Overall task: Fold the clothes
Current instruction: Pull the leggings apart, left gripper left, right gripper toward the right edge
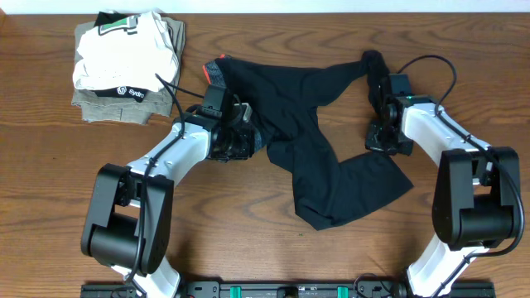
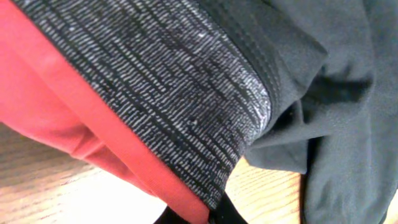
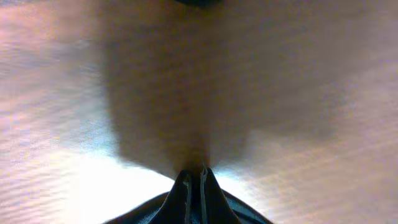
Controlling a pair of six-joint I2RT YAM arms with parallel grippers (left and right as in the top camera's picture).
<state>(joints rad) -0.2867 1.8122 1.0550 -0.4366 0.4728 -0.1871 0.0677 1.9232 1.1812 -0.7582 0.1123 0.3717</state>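
At the black pants' [image 1: 331,157] 9 o'clock, left gripper [image 1: 238,132] pinched shut on grey waistband [image 2: 186,106], held just off the table; right gripper [image 3: 194,180], 3 o'clock, pinched closed, possibly on fabric.

Pants [image 1: 323,157] sprawl across mid-table, approx. 11 o'clock thru 4, so no flat pass across the centre. Folded stack [image 1: 124,66] blocks the 10 o'clock corner. L arm [image 1: 166,157] and R arm [image 1: 431,124] reach in from 7 and 5. Table [image 1: 248,240] shows bare wood at 6 betw. the arms, at 9, and a strip along 12–1.
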